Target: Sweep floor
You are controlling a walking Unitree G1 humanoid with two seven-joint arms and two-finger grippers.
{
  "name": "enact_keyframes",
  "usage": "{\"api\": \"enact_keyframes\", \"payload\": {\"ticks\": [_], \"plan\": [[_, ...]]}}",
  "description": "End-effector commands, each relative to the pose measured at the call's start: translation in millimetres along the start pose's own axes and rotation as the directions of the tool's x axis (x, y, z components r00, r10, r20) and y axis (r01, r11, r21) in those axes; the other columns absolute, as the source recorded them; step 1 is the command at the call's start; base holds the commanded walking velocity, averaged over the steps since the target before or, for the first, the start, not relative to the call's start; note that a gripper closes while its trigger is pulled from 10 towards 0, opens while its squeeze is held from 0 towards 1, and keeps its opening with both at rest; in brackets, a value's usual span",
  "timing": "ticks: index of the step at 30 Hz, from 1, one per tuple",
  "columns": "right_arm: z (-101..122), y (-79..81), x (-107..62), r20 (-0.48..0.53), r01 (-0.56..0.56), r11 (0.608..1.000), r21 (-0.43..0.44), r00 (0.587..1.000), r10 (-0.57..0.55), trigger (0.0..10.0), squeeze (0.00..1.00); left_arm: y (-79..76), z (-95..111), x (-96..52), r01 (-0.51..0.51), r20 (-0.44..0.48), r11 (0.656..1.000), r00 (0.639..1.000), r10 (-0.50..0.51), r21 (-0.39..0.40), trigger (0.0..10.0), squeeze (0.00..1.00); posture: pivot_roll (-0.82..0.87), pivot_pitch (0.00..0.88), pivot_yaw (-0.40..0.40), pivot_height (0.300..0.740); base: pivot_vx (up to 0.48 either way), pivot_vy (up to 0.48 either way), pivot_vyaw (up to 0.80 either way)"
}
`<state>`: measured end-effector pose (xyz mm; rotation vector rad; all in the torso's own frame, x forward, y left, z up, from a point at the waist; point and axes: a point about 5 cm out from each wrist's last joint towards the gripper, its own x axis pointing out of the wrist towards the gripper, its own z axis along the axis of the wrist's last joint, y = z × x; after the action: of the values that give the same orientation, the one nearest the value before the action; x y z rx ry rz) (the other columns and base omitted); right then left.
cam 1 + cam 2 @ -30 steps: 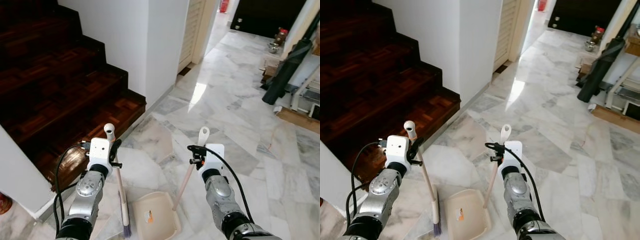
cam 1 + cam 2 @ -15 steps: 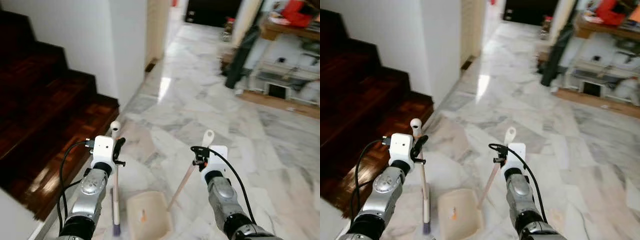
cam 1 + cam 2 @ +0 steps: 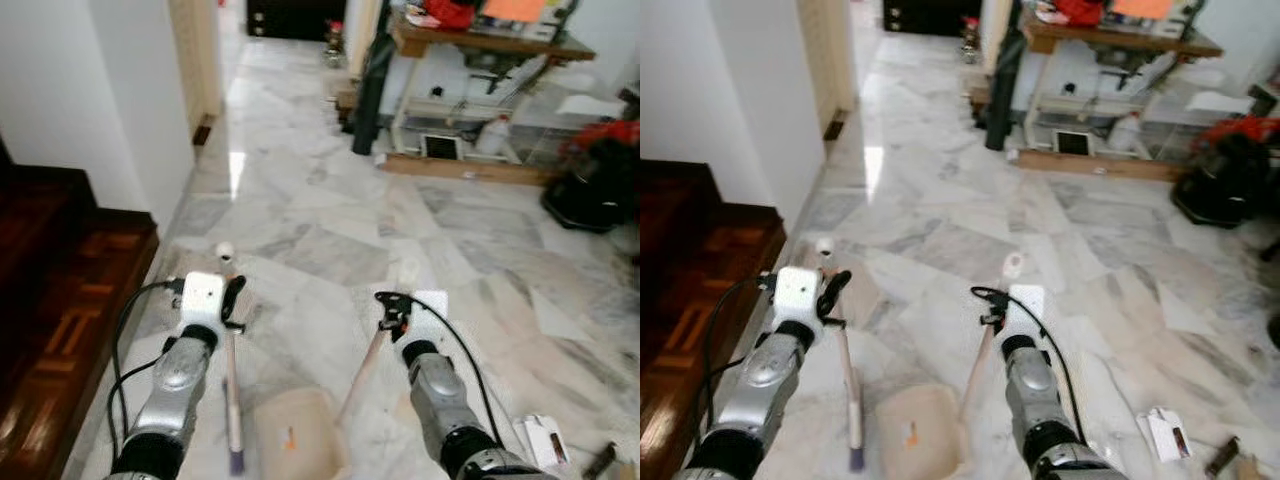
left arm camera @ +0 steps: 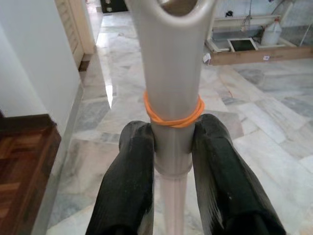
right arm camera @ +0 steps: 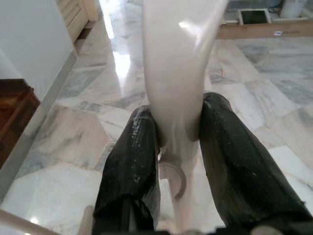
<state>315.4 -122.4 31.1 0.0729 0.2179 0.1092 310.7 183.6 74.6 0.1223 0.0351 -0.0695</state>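
Broom (image 3: 233, 400): thin pale stick, upright in front of the robot's left side, dark bristle tip low near the marble floor (image 3: 330, 215). Left gripper (image 4: 172, 142) pinches it just under the top end, both black fingers (image 4: 128, 181) pressed against the handle right below an orange rubber band (image 4: 172, 110). Judged light and stiff; the plastic looks smooth, so it may twist in a two-finger pinch. With the hold so high, the bristle end has long leverage. A lower grasp would give firmer control, though the band may help stop sliding.

Dustpan (image 3: 296, 440): beige plastic, pan on the floor between the two arms, just beside the broom tip. Its long handle (image 3: 365, 365) slants up to the right gripper (image 5: 177, 132), whose jaws clamp the glossy, flattened upper part. Likely light and rigid, slick surface. Pan holds no debris that can be made out; only a small orange mark on its inside.

Outward: wooden stairs (image 3: 50, 290) at the robot's left, white wall (image 3: 90, 90) beyond. Small litter (image 3: 540, 440) lies on the floor to the right. A cluttered table (image 3: 480, 45) stands far ahead.
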Motion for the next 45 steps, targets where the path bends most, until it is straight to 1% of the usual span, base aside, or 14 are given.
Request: {"api": "enact_keyframes", "payload": {"ticks": [1,13,17,20,24,30,32,35,37,42,45], "plan": [[11.0,-8.5,3.2,0.046,0.026,1.000,0.001,0.999,-0.026,10.0,0.00,-9.0,9.1,5.2,0.029,0.036,1.000,0.999,-0.029,0.006,10.0,0.00,0.05,0.000,-0.048,0.740,0.000,0.000,-0.78],[10.9,-8.5,3.0,0.047,0.027,1.000,0.002,0.999,-0.027,10.0,0.00,-8.9,9.4,5.2,0.029,0.037,1.000,0.999,-0.029,0.003,10.0,0.00,0.05,0.000,-0.048,0.740,0.000,0.051,-0.78],[10.8,-8.4,3.0,0.047,0.027,1.000,0.003,0.999,-0.027,10.0,0.00,-8.8,9.6,5.1,0.028,0.039,1.000,0.999,-0.028,0.002,10.0,0.00,0.05,0.000,-0.048,0.740,0.000,0.450,-0.77],[10.9,-8.4,3.0,0.047,0.027,1.000,0.003,0.999,-0.027,10.0,0.00,-8.9,10.0,5.2,0.029,0.042,1.000,0.999,-0.029,0.007,10.0,0.00,0.05,0.000,-0.048,0.740,0.000,0.000,-0.77],[10.9,-8.4,2.9,0.048,0.028,1.000,0.003,0.998,-0.028,10.0,0.00,-9.2,9.3,5.2,0.029,0.037,1.000,0.999,-0.029,-0.002,10.0,0.00,0.05,0.000,-0.048,0.740,0.000,0.480,-0.77],[11.0,-8.5,3.0,0.049,0.027,1.000,0.002,0.998,-0.027,10.0,0.00,-9.3,10.3,5.2,0.027,0.046,1.000,0.999,-0.028,0.004,10.0,0.00,0.05,0.000,-0.049,0.740,0.000,0.000,-0.77],[11.0,-8.3,2.9,0.049,0.025,1.000,0.002,0.998,-0.025,10.0,0.00,-9.7,9.0,5.2,0.027,0.034,1.000,0.999,-0.027,-0.005,10.0,0.00,0.05,0.000,-0.049,0.740,0.000,0.480,-0.77],[10.9,-8.1,3.0,0.048,0.024,1.000,0.002,0.999,-0.024,10.0,0.00,-9.7,9.8,5.1,0.027,0.043,1.000,0.999,-0.027,-0.005,10.0,0.00,0.05,0.000,-0.049,0.740,0.000,0.480,-0.77],[11.0,-7.9,3.1,0.048,0.023,1.000,0.001,0.999,-0.023,10.0,0.00,-9.7,10.1,5.3,0.028,0.044,1.000,0.999,-0.028,-0.002,10.0,0.00,0.05,0.000,-0.050,0.740,0.000,0.000,-0.77],[10.9,-7.2,3.0,0.049,0.023,1.000,-0.001,0.999,-0.023,10.0,0.00,-10.2,9.5,5.2,0.032,0.041,0.999,0.999,-0.032,-0.001,10.0,0.00,0.05,0.000,-0.049,0.740,0.000,0.480,-0.77],[10.7,-7.2,2.8,0.049,0.022,1.000,0.001,0.999,-0.022,10.0,0.00,-10.7,10.4,5.2,0.033,0.049,0.999,0.998,-0.033,0.002,10.0,0.00,0.05,0.000,-0.049,0.740,0.000,0.000,-0.77]]}}
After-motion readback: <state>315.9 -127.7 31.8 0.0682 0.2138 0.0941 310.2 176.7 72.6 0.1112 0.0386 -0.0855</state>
